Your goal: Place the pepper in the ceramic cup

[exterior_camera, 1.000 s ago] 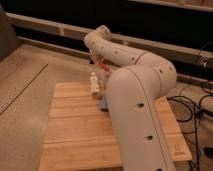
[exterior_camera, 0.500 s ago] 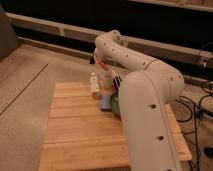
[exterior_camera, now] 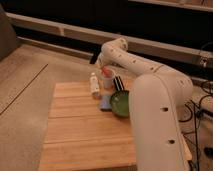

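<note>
1 claw [exterior_camera: 101, 66] has let go of the pepper [exterior_camera: 105, 72] at the ceramic cup [exterior_camera: 108, 80].

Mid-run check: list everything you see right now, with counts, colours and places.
pepper: 1, red-orange, at the ceramic cup's mouth under the gripper
ceramic cup: 1, white, back of the table
bottle: 1, white, slim, left of the cup
green bowl: 1, right of centre, partly behind the arm
blue object: 1, flat, left of the bowl
table: 1, light wood
arm: 1, white, reaching over the table's right side
gripper: 1, white, above the cup
</note>
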Available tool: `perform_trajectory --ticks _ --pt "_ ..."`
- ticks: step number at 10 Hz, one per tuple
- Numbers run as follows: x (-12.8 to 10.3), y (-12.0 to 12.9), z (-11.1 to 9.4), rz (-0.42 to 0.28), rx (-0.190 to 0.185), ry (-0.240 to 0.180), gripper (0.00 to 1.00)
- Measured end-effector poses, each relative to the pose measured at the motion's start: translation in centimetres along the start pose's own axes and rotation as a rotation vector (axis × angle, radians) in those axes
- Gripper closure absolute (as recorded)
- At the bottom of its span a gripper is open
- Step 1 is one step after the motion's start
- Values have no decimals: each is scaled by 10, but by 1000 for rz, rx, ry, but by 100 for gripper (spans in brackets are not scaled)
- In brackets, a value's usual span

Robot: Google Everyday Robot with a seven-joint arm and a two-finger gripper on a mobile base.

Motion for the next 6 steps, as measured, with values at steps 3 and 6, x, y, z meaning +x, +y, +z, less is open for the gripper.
perform_trajectory --ticks 3,6 --pt "10 -6 -5 25 26 6 38" --pt "11 -6 -5 25 28 6 38"
